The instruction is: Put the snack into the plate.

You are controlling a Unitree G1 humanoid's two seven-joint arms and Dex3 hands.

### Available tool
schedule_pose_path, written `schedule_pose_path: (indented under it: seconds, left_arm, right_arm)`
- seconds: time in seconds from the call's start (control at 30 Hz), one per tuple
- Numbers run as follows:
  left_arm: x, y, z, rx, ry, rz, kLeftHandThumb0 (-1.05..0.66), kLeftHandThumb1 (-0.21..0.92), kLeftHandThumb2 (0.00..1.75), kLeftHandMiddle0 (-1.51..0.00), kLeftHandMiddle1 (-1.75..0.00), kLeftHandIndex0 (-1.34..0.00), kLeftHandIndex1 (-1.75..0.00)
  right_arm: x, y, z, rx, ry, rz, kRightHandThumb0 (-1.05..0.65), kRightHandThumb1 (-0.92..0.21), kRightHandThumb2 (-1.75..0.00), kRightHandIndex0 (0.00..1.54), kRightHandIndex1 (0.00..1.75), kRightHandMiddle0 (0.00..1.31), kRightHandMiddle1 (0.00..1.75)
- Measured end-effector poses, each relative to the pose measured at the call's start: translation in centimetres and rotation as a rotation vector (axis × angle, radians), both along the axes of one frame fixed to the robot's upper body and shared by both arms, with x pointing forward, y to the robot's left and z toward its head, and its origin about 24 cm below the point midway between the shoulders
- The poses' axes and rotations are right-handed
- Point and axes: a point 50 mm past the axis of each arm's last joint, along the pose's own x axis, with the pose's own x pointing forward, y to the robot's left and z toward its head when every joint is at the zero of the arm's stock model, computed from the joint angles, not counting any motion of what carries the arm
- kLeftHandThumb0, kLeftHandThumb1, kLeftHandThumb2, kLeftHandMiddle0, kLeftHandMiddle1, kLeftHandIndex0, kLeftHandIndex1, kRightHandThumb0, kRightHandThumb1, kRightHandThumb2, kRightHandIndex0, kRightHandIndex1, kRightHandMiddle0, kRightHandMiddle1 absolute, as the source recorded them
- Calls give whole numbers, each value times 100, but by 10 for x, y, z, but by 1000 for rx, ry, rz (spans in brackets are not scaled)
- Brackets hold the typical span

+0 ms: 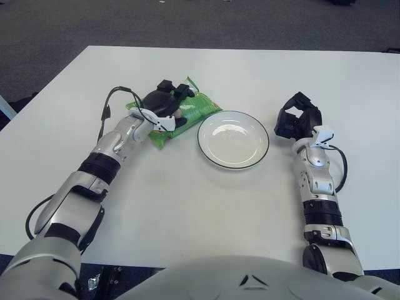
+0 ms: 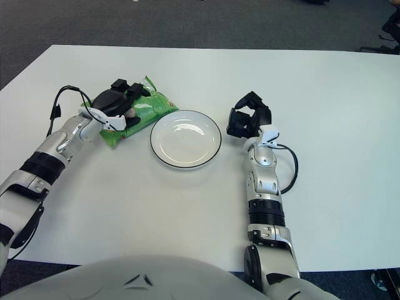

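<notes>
A green snack bag (image 1: 200, 106) lies on the white table just left of the plate (image 1: 234, 142), a white dish with a dark rim that has nothing in it. My left hand (image 1: 177, 105) sits on top of the bag. Its fingers reach over the bag's far edge and its thumb presses the near side, so it is shut on the bag and hides the bag's left half. The bag's right corner nearly touches the plate's rim. My right hand (image 1: 298, 119) shows to the right of the plate, fingers relaxed and holding nothing.
The white table (image 1: 187, 206) stretches wide on all sides, with dark carpet (image 1: 187, 22) beyond its far edge. A black cable (image 1: 109, 103) loops from my left wrist, another (image 1: 340, 169) beside my right forearm.
</notes>
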Motion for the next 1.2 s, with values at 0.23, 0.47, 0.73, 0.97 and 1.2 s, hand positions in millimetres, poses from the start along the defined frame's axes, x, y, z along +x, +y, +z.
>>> schedule_pose_path:
  seconds: [0.23, 0.47, 0.73, 0.97, 1.2]
  left_arm:
    - [-4, 0, -6, -29, -105, 8, 47, 27, 137, -60, -175, -78, -175]
    - [-4, 3, -11, -49, -162, 17, 52, 19, 147, -71, -175, -101, -175]
    - [-3, 5, -12, -55, -187, 24, 54, 16, 150, -74, -174, -110, -175]
    - [-4, 6, -7, -48, -213, 43, 56, 11, 156, -78, -174, -108, -175]
    - [-4, 7, -5, -40, -225, 101, 58, 8, 160, -80, -175, -106, -175]
  right_arm:
    - [0, 1, 0, 0, -2, 12, -51, -25, -140, 129, 175, 67, 175]
    - [0, 1, -1, 2, 4, 21, -51, -25, -140, 129, 175, 67, 175]
    - [0, 1, -2, 11, 9, 28, -51, -25, -140, 129, 175, 67, 175]
    - [1, 0, -1, 12, 7, 31, -51, -25, -140, 130, 175, 67, 175]
    - [1, 0, -1, 10, 10, 35, -51, -25, -140, 130, 175, 67, 175]
